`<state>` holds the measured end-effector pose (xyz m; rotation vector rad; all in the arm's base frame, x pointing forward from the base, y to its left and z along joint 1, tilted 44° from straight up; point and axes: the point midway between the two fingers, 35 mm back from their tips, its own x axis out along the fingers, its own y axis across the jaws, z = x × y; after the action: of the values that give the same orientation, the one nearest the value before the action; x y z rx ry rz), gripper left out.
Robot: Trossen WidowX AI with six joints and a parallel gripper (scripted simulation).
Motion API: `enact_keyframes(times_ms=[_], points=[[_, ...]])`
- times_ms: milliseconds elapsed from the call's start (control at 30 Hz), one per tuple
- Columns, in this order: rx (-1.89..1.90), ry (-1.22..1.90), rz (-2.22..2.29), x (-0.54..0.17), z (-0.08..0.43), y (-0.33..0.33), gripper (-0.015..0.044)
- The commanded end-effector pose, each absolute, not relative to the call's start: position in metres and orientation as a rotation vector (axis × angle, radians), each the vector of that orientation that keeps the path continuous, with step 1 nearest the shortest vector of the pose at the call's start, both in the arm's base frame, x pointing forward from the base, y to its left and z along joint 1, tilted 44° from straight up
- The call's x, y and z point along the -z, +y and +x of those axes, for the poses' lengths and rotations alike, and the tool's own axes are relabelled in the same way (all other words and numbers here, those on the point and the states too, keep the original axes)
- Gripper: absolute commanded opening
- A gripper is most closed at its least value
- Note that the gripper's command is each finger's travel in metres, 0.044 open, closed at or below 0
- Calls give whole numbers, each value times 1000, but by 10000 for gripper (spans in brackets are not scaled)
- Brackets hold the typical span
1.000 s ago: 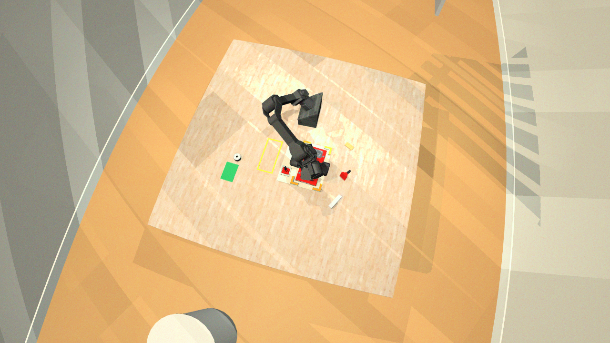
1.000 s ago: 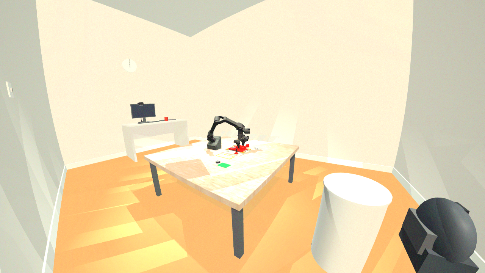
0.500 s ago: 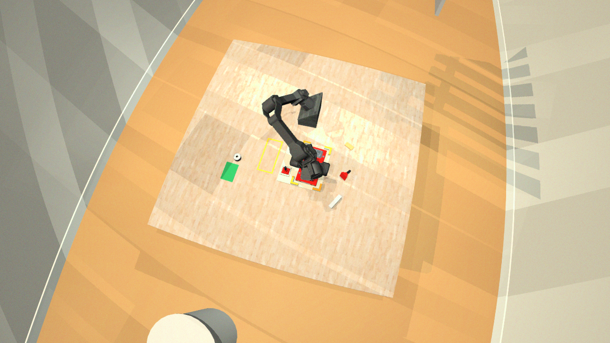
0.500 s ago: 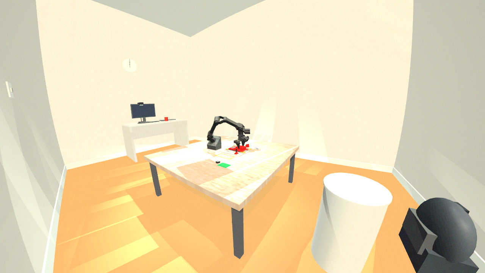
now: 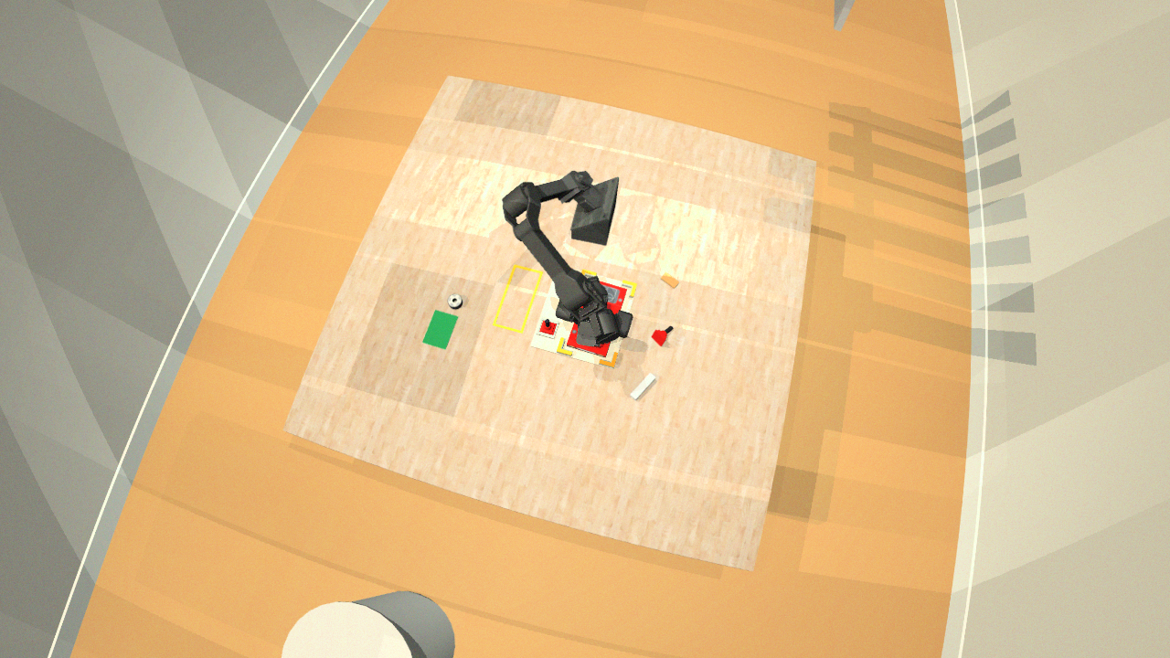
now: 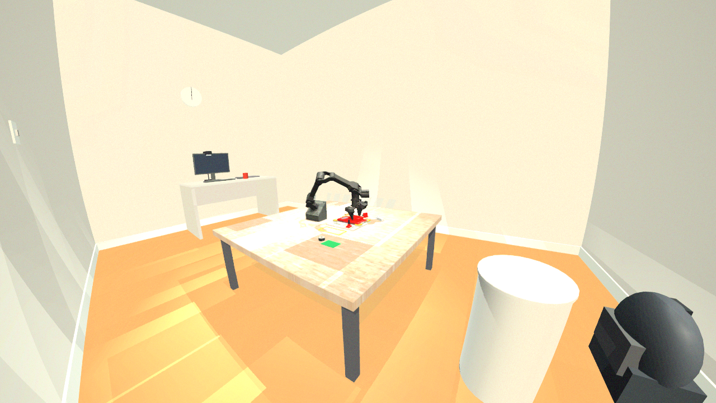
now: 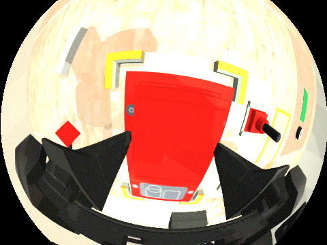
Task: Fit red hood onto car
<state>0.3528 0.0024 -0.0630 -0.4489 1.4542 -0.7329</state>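
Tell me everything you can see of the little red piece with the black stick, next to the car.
The red piece has a squarish base and a round red collar, from which a smooth black rod points up. It looks like plain, hard plastic. It stands upright beside the red car body, apart from it, over the white plate. The gripper isn't touching it. I can't tell whether it is fixed down.

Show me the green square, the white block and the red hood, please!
green square (image 5: 440, 329) (image 6: 330, 244): top and exterior views, its middle
white block (image 5: 643, 386): top view, its upper face
red hood (image 7: 174, 129): wrist view, its flat roof
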Motion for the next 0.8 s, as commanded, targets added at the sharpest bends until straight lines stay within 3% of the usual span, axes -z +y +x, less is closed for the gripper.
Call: enact_keyframes(times_ms=[0, 300, 767], points=[[733, 1454, -450, 62, 353, 4, 440], [736, 1461, -449, 12, 357, 52, 440], [736, 1461, -449, 11, 356, 53, 440]])
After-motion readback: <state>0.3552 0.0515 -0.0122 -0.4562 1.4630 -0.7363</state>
